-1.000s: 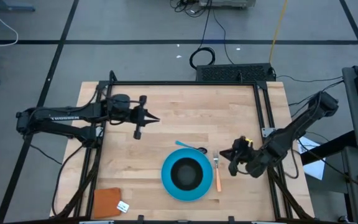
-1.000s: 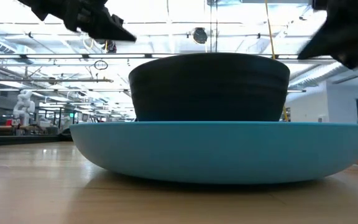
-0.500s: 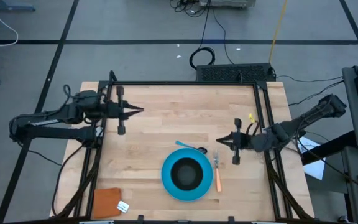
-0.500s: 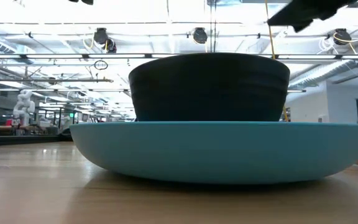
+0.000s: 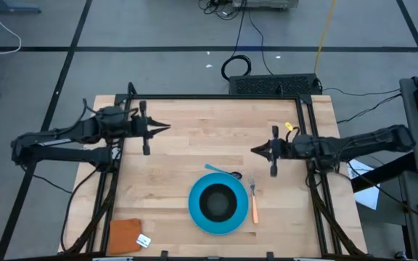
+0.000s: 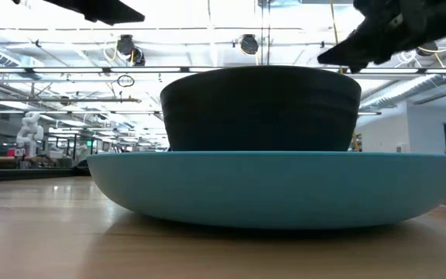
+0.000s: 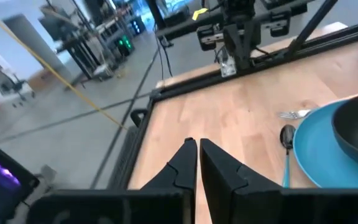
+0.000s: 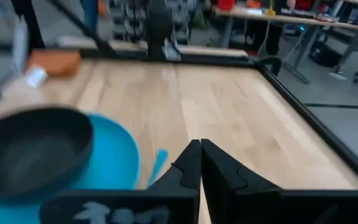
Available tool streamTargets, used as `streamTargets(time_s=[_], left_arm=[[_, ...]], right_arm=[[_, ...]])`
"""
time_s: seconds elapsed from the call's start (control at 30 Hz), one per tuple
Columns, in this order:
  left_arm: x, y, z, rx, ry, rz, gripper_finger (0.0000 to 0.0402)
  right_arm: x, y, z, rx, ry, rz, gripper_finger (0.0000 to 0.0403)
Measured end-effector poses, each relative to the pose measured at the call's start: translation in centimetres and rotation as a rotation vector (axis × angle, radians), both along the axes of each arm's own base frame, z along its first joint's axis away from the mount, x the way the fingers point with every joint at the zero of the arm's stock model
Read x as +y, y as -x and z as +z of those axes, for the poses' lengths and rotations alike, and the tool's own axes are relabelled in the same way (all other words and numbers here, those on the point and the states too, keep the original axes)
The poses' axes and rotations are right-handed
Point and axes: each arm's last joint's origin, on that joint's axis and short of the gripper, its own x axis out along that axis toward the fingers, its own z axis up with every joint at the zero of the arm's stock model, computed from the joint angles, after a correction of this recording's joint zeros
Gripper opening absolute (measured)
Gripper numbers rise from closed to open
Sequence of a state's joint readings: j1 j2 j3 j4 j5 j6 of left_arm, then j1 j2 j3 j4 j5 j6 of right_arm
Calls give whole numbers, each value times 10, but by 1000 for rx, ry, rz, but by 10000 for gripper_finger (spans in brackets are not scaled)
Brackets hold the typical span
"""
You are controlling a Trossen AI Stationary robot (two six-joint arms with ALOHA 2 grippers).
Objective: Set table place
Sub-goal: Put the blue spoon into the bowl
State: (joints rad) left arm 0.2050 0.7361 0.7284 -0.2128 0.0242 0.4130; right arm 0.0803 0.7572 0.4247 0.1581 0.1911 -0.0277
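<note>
A round blue plate point(image 5: 194, 210) lies on the light-wood table point(image 5: 194, 138) near its front edge, with a black bowl point(image 5: 218, 202) standing in it. An orange-handled fork point(image 5: 253, 204) lies right of the plate. A teal-handled spoon point(image 5: 221, 172) lies just behind it. My left gripper point(image 5: 167, 128) is shut and empty above the table's left part. My right gripper point(image 5: 253, 151) is shut and empty above the table's right part, behind the fork. The plate point(image 6: 277, 186) and bowl point(image 6: 260, 108) fill the low view.
A brown-orange square point(image 5: 124, 235) with a white tag point(image 5: 144, 241) lies at the table's near left corner. A black frame rail point(image 5: 216, 97) runs along the table's edges. Bare wood lies between the two grippers and behind the plate.
My right gripper has drawn up and away from the fork toward the table's back and levelled out. My left gripper has pulled back toward the table's left edge and then come a little forward again. The plate, bowl, fork and spoon have stayed put.
</note>
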Motion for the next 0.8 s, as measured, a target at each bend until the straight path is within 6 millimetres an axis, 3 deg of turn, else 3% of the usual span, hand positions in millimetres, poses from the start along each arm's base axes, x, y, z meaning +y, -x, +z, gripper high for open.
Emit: streamTargets(time_s=[0.23, 0.53, 0.8], left_arm=[[4, -18, -13, 70, 88, 17, 26], [7, -33, -22, 99, 139, 31, 26], [9, -46, -36, 163, 207, 52, 26]], right_arm=[[-16, 5, -25, -29, -46, -5, 0], [-18, 11, -44, -34, -43, -17, 0], [-18, 13, -49, -20, -31, -17, 0]])
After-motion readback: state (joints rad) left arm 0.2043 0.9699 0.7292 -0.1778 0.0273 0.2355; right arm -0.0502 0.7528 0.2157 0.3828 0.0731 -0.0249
